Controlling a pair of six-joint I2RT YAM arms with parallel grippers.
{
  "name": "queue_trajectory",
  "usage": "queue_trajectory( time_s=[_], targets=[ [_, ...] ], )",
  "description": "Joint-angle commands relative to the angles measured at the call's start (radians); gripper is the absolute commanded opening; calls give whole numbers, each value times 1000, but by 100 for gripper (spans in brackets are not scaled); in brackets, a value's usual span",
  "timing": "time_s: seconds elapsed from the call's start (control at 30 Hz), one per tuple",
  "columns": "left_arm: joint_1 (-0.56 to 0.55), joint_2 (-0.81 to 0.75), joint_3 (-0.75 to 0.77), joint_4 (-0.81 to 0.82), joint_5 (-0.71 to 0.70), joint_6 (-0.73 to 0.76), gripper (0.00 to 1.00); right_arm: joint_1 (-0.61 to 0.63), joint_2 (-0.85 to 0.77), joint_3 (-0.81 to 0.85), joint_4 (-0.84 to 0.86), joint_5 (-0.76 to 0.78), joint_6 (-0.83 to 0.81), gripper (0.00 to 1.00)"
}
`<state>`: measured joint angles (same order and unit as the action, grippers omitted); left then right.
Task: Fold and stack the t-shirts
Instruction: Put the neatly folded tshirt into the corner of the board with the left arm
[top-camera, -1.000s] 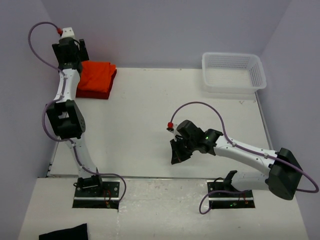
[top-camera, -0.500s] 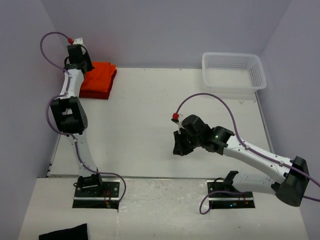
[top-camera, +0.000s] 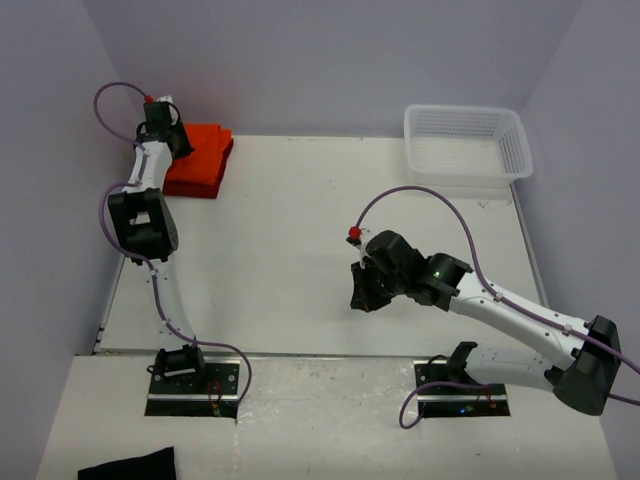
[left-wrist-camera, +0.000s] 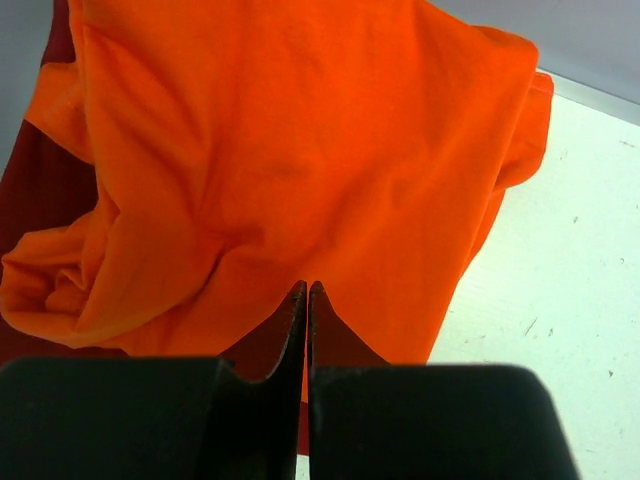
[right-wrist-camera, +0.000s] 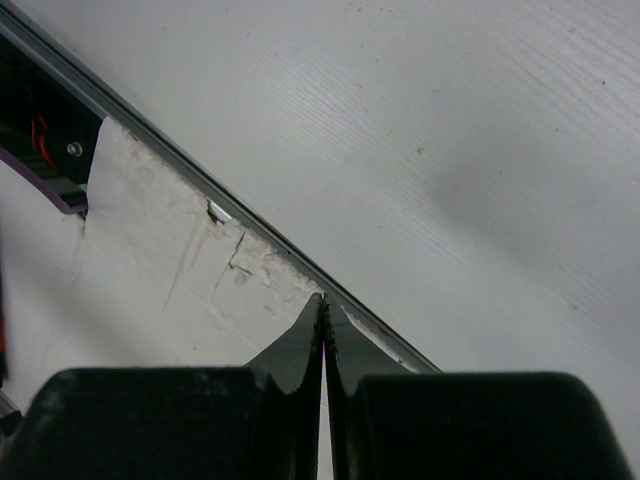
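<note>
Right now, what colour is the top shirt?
Bright orange t-shirt; best in the left wrist view.

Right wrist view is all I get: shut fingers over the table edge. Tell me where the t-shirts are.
Observer: The orange t-shirt lies folded on the crimson t-shirt, at the far left corner of the table.
Operator: Report the left arm's fingers.
Observer: The left gripper is shut with nothing between its fingers, pointed at the orange cloth.
Operator: Find the basket.
Observer: The white basket stands at the far right corner, away from both arms.
</note>
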<state>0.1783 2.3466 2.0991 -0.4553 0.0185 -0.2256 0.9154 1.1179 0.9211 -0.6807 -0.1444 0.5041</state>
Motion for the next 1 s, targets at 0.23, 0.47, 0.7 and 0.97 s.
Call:
queue_trajectory(
  time_s=[0.23,0.47,0.7,0.97],
  targets=[
    [61,25,26,36,-48,-8,0,4,-33,1,-14,17,-6,0],
    [85,77,97,33,-107,20,0,2,-40,-11,-29,16,5,0],
    [98,118,154,73,-189,46,0,0,-21,-15,-31,12,14,0],
    [118,201,187,84,-250,45,0,-10,25,28,-52,22,7,0]
  ],
)
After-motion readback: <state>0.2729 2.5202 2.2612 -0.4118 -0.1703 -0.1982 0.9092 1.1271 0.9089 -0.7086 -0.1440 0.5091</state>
